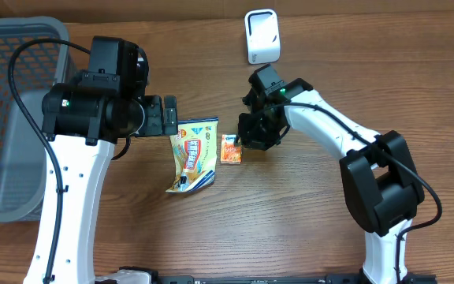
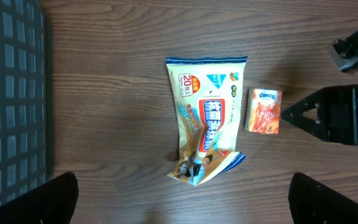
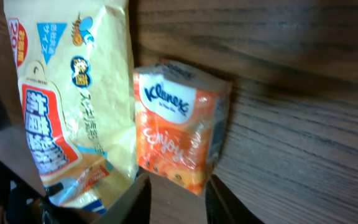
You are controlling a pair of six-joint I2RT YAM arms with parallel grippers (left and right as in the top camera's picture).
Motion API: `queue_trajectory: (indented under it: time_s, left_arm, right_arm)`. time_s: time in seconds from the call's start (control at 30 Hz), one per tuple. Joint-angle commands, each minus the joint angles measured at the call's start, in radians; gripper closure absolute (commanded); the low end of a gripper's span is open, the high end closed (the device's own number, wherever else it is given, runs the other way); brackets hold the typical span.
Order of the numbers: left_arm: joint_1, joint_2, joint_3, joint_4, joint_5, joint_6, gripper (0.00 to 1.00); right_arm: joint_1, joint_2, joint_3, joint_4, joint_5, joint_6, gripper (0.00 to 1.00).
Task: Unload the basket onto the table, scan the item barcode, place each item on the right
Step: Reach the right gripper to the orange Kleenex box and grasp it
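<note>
**Right tool down at the orange tissue pack, grip unconfirmed**

My right tool sits low over the tabletop with its fingers partway in. A corner of the tissue pack reaches toward the gap between them, but I cannot tell whether they are clamping it or only bracketing it. From the tool, the pack lies just to the left, flat on the wood, with its long axis running near-to-far. On its other side it is just beside the yellow wipes packet, with a sliver of wood between them. The right arm is clearly the nearer one. My left tool hangs fully spread beyond the packet, holding nothing. The scanner stands well apart at the far edge, so I judge the carry goes away from me.
</note>
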Motion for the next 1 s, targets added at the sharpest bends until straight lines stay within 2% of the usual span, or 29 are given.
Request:
queue_trajectory:
  time_s: [0.0, 0.1, 0.5, 0.77, 0.97]
  left_arm:
    - [0.004, 0.006, 0.018, 0.002, -0.010, -0.014, 0.00]
    - [0.004, 0.006, 0.018, 0.002, -0.010, -0.013, 0.00]
    - [0.004, 0.006, 0.018, 0.002, -0.010, -0.014, 0.00]
    - [0.004, 0.006, 0.018, 0.001, -0.010, -0.014, 0.00]
    - [0.004, 0.006, 0.018, 0.001, -0.010, -0.013, 0.00]
  right_arm:
    - [0.025, -0.001, -0.006, 0.011, 0.134, 0.138, 0.72]
    - [0.045, -0.001, -0.006, 0.014, 0.199, 0.182, 0.71]
    - [0.089, 0.001, -0.009, 0.034, 0.276, 0.204, 0.71]
    - [0.089, 0.001, -0.093, 0.095, 0.280, 0.225, 0.70]
    - [0.066, 0.000, -0.097, 0.067, 0.300, 0.226, 0.75]
